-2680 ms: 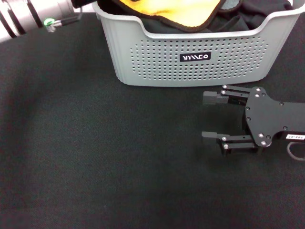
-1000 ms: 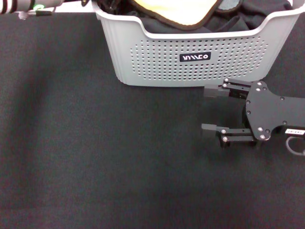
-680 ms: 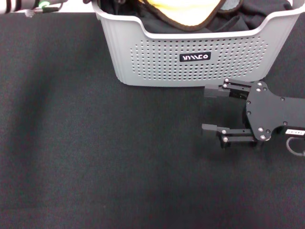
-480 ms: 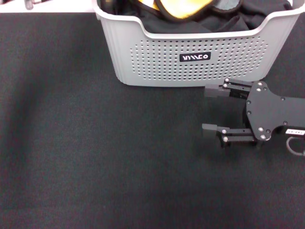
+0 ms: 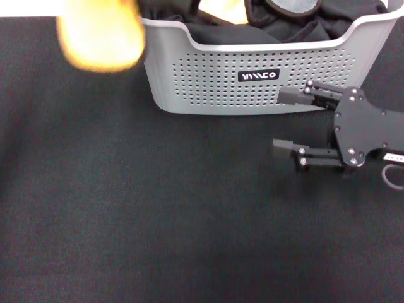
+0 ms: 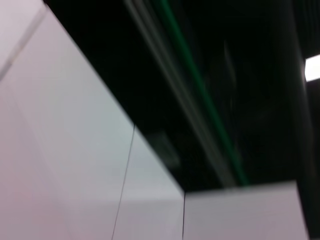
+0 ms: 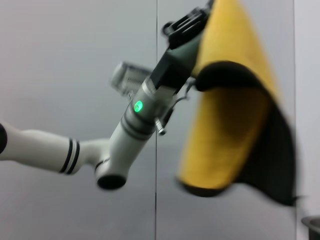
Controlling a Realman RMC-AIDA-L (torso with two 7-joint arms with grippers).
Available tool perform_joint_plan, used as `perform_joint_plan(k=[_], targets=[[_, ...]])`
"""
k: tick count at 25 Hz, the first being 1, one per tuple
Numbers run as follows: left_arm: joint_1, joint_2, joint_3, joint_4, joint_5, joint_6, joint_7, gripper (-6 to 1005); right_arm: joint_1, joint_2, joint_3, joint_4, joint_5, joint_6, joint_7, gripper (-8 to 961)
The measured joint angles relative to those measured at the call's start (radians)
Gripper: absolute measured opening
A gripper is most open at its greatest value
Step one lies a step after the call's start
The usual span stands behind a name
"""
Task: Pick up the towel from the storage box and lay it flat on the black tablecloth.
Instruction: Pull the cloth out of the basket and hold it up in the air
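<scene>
The towel [image 5: 101,35] shows as a blurred yellow shape hanging in the air just left of the storage box [image 5: 208,88]. In the right wrist view the towel [image 7: 230,115] droops, yellow side out with a dark edge, from my raised left gripper [image 7: 192,25], which is shut on its top. The light grey perforated storage box stands at the back of the black tablecloth [image 5: 158,208]. My right gripper [image 5: 279,119] lies low over the tablecloth, open, with its upper finger in the air in front of the box. It holds nothing.
Black fabric [image 5: 278,28] with a yellow scrap and a grey patch lies inside the box. A black label [image 5: 258,76] with white letters marks the box front. The tablecloth spreads wide to the left and in front of the box.
The towel has come up out of the box and swung left of it, held by my left gripper. My right gripper has shifted slightly toward the box.
</scene>
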Motion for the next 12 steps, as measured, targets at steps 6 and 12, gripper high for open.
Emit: perform_joint_plan(k=[6, 12], targets=[[-0.015, 0.003, 0.001, -0.238, -0.084, 0.129, -0.060, 9, 0.002, 0.005, -0.006, 0.010, 0.068, -0.003, -0.096, 771], [-0.026, 0.010, -0.003, -0.337, -0.090, 0.187, -0.108, 9, 0.012, 0.007, -0.019, 0.055, 0.136, -0.021, -0.158, 771]])
